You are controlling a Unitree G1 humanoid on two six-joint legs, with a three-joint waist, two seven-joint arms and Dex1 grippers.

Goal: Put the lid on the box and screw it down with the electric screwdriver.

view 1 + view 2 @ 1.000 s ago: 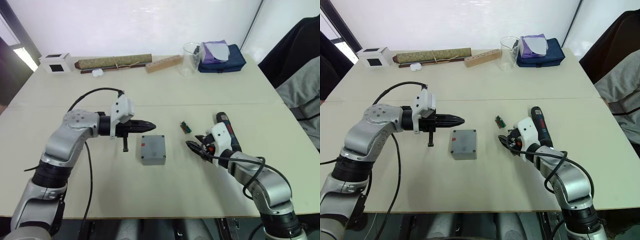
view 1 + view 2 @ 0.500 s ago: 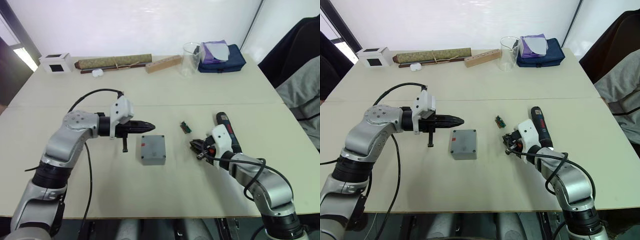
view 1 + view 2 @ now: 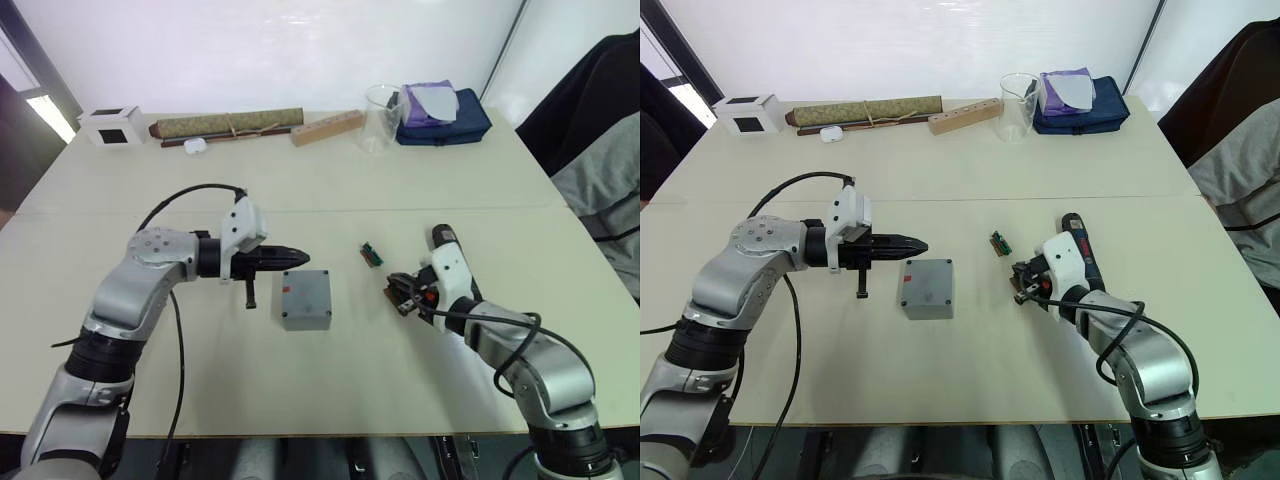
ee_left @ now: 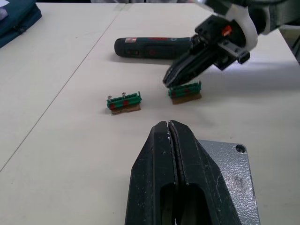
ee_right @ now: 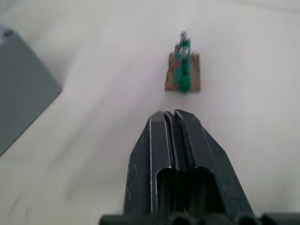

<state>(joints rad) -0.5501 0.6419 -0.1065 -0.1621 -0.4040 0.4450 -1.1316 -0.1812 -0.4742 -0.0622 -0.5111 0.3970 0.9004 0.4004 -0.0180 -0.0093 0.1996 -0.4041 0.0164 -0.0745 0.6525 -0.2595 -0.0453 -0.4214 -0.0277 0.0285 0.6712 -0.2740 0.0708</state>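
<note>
Your lid (image 3: 306, 297) already sits on the box at frame centre. Your left (image 4: 169, 127) gripper is clenched empty; your right has just closed on a small green part. Later, grasp the screwdriver (image 4: 152, 47) lying centre-right by your right gripper.

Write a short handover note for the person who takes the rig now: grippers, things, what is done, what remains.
Left gripper: jaws shut, empty, hovering just left of the box.
Right gripper: jaws shut, tip at a small green part; a second green part lies nearby.
Lid appears to sit on the box; I cannot tell if any screws are in.
Screwdriver lies on the table by the right gripper, not held.
To do: pick up the screwdriver and screw the lid down.
</note>
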